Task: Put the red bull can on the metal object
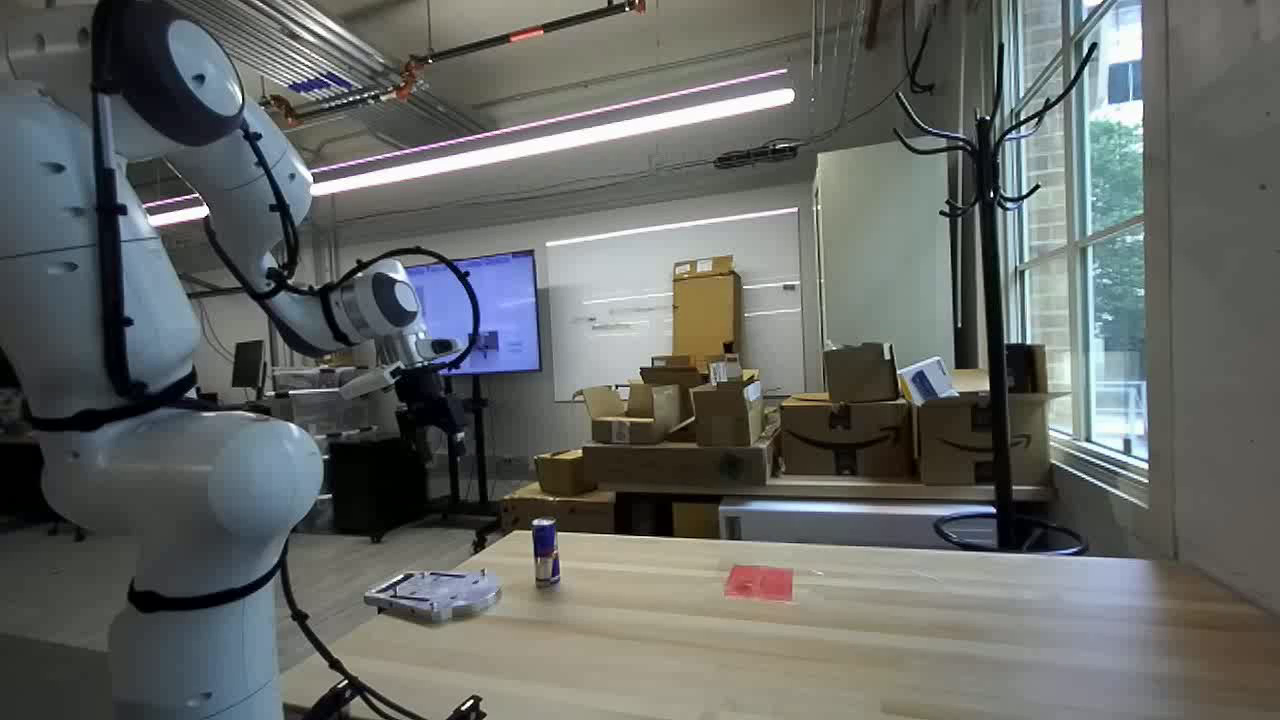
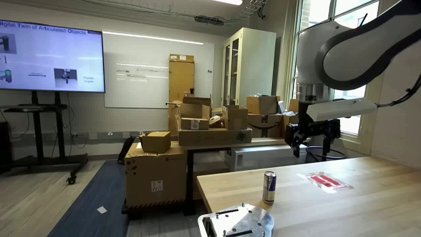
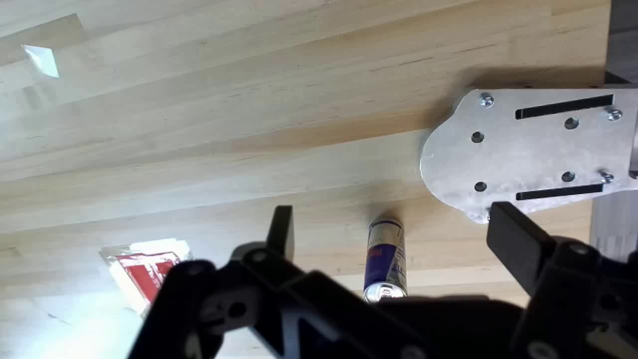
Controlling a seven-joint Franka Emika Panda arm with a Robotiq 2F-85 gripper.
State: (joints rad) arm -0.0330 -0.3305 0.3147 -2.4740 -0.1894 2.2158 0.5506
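Landmark for this entry: the metal object [image 3: 528,149]. Flat, silvery, slotted; it lies at an edge of the wooden table [image 1: 900,650], one end reaching past that edge in the wrist view.

The red bull can [image 2: 269,191] stands upright on the tabletop, near the metal object but apart from it; bare wood shows between the two. Sides blue and silvery, fine print illegible.

The gripper [image 3: 391,229] hangs in the air, higher than the metal object in both exterior views. Its black fingers [image 3: 513,244] are spread wide; in the wrist view the can appears within the gap, and one fingertip overlaps a corner of the metal object.

In an exterior view the metal object shows between the arm [image 1: 210,470] and the can.

Flat red item [image 1: 759,583]: on the table, farther from the metal object than the can is, with shiny film [image 3: 162,245] about it.

Well beyond the metal object: cardboard boxes [image 1: 845,435], a whiteboard [image 1: 620,300], a lit screen [image 2: 51,56].
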